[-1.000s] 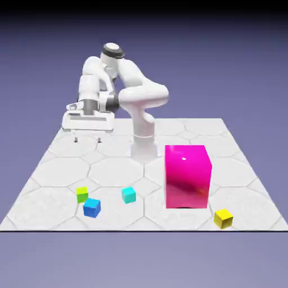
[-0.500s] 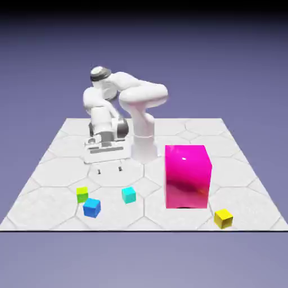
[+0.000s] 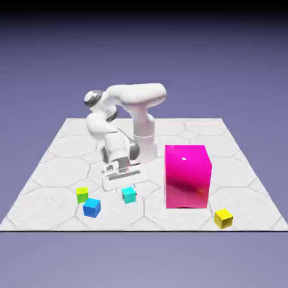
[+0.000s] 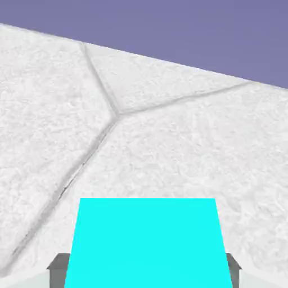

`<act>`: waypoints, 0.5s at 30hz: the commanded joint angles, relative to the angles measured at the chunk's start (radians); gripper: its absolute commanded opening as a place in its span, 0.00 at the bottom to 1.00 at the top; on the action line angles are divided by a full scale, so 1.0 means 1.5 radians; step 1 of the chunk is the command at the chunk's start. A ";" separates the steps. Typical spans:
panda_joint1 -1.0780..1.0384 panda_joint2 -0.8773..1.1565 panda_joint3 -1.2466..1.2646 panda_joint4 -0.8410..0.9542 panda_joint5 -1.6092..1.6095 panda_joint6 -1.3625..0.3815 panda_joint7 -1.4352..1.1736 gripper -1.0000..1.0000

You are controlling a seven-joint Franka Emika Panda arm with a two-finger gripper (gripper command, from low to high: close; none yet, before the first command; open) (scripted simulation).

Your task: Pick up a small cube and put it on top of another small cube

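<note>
1. The pincer (image 3: 128, 188) is down at the cyan cube (image 3: 129, 194), on the near part of the table (image 3: 56, 154), left of its middle in the exterior view. In the hand view the cyan cube (image 4: 147, 242) fills the space between the two grey fingertips (image 4: 57, 269), which sit tight against its sides, so I take the pincer as clenched on the cube, which still looks to rest on the table.

2. Step in hand, as I judge it: the grasp itself. The cube is gripped but not yet lifted.

3. Nearest the table's front edge, at the exterior view's right, lies a yellow cube (image 3: 223, 218), well apart from the pincer.

4. Toward the front left corner sit a blue cube (image 3: 91, 207) and, just behind it, a lime-green cube (image 3: 82, 194). The two lie close together, near the cyan cube but apart from it.

5. Farther back, right of the cyan cube, stands the big magenta block (image 3: 188, 176), tall enough to be an obstacle to any sweep toward the yellow cube.

6. The next move calls for a straight lift that keeps the grip firm, high enough to clear a small cube, then a carry over the chosen base cube. The blue or lime-green one looks the shortest trip.

7. The placing will need the cyan cube squared over the lower cube's top face before release, since both are small and a skewed set-down could topple it.
</note>
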 commanded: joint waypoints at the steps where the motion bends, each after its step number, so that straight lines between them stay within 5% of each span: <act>1: -0.018 0.024 0.017 -0.023 0.025 0.004 -0.007 0.00; 15: -0.166 0.301 0.224 0.060 0.429 0.019 0.081 0.00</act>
